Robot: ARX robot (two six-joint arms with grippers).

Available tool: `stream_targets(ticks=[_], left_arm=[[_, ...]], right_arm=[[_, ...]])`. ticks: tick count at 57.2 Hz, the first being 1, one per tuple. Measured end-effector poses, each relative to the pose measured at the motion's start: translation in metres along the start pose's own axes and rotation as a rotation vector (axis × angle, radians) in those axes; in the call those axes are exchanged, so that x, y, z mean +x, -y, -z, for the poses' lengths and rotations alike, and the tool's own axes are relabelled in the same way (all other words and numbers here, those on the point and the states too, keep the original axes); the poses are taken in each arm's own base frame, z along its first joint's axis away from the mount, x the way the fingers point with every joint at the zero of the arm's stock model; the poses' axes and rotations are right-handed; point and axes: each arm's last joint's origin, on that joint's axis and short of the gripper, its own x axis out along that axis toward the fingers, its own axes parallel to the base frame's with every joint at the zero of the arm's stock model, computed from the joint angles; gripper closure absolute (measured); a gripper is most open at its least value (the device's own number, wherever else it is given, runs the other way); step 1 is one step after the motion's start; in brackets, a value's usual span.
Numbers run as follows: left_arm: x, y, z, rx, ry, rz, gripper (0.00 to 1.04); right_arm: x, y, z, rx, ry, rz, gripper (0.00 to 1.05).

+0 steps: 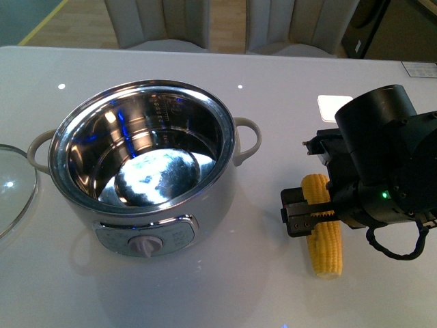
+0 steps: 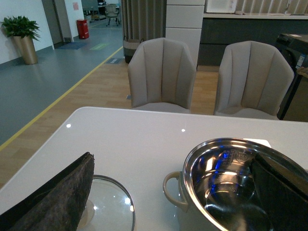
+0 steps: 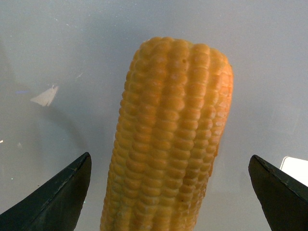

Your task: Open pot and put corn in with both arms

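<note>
The pot (image 1: 212,205) stands uncovered at centre left, its shiny steel interior empty and its control knob facing me. Its glass lid (image 1: 10,184) lies flat on the table left of it. The yellow corn (image 1: 326,239) lies on the table to the right of the pot. My right gripper (image 1: 315,213) hangs low over the cob, open. In the right wrist view the corn (image 3: 168,144) sits between the two spread fingers (image 3: 57,197), neither touching it. My left gripper (image 2: 172,159) is open and holds nothing, one side over the lid (image 2: 113,207), the other over the pot (image 2: 192,159).
A white card (image 1: 333,107) lies on the table behind my right arm (image 1: 389,150). Two grey chairs (image 2: 163,72) stand past the table's far edge. The table is white and glossy.
</note>
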Motion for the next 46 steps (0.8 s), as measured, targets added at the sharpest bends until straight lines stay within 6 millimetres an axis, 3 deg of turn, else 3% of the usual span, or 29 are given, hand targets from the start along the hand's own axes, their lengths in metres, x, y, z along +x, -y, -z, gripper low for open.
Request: stream_targets(ticks=[33, 46], left_arm=[[0.0, 0.0, 0.0, 0.0, 0.0, 0.0, 0.07], [0.0, 0.0, 0.0, 0.0, 0.0, 0.0, 0.07]], right_arm=[[0.012, -0.008, 0.005, -0.009, -0.044, 0.018, 0.09], [0.013, -0.011, 0.004, 0.0, -0.043, 0.022, 0.52]])
